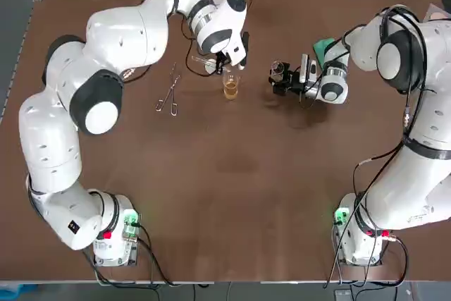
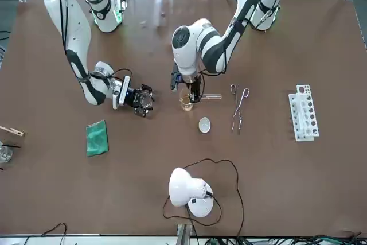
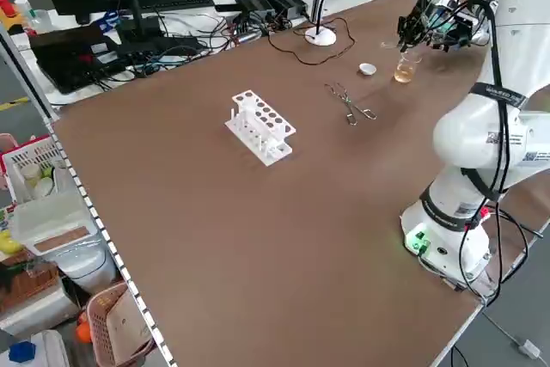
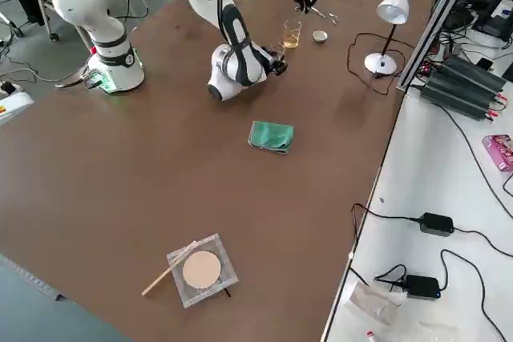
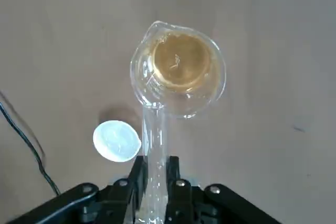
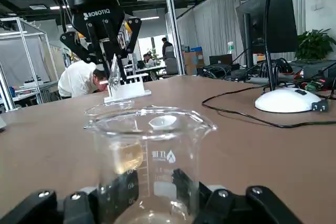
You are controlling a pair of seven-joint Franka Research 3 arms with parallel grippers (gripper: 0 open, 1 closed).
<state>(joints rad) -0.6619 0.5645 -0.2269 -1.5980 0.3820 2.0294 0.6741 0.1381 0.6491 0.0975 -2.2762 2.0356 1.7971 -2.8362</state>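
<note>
My left jaws are clamping a test tube (image 5: 155,156), tilted, with its mouth over the rim of the small beaker (image 5: 178,69) of amber liquid standing on the far middle of the worktop (image 1: 232,174). I cannot tell whether glass is touching glass. A white dish (image 5: 116,140) is lying just beside it, and the tongs (image 1: 168,93) are lying farther to my left. My right jaws are gripping a second beaker (image 6: 149,161), upright and seemingly empty, near on my right and screening that wrist's view.

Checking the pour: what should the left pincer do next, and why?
Probably tip the clear glass test tube back up: the left pincer holds its mouth over the small glass beaker of amber liquid, and the tube looks empty. The right pincer holds a second clear beaker.
</note>
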